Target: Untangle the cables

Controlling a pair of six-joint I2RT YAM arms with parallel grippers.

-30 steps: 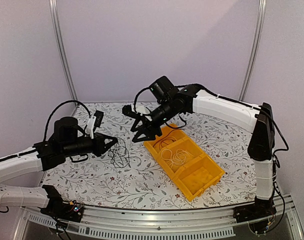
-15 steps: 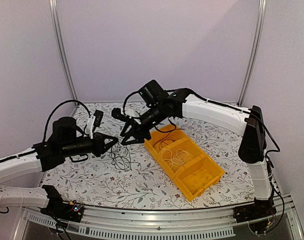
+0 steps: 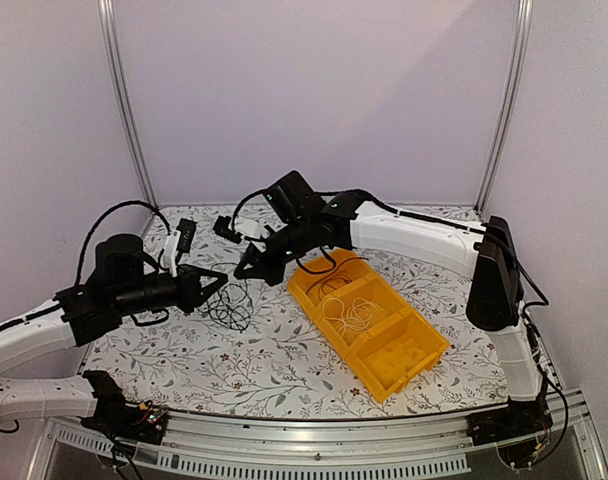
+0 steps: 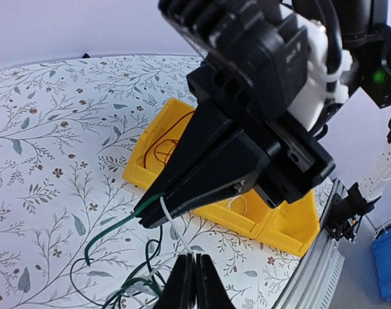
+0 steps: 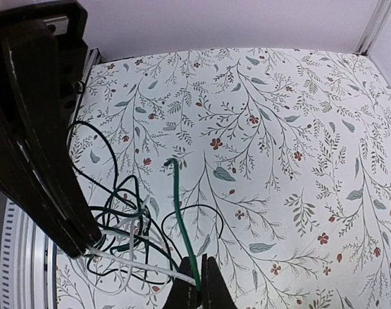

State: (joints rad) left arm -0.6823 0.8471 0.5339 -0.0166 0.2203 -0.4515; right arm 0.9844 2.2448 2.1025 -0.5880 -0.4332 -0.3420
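A tangle of dark green, black and white cables [image 3: 231, 308] hangs above the flowered table between the two arms. My left gripper [image 4: 194, 257] is shut on a white cable [image 4: 176, 232] that runs up taut to the right gripper's tip [image 4: 147, 215]. In the right wrist view my right gripper [image 5: 198, 257] is shut on a green cable [image 5: 177, 206]; the white cable [image 5: 137, 262] also ends at its jaws, coming from the left gripper [image 5: 89, 248]. From above, the left gripper [image 3: 219, 281] and right gripper [image 3: 246, 270] almost touch, just above the tangle.
A yellow bin [image 3: 404, 375] with three compartments lies diagonally right of the tangle. Its far compartment holds a reddish-brown cable [image 3: 329, 283] and its middle one a coil of white cable [image 3: 349, 312]. The table's near rail runs along the bottom of the top view.
The right arm has swung left from over the bin's far end to the left gripper's tip, and its jaws have shut on the green cable. The left gripper stayed shut and drew back slightly.
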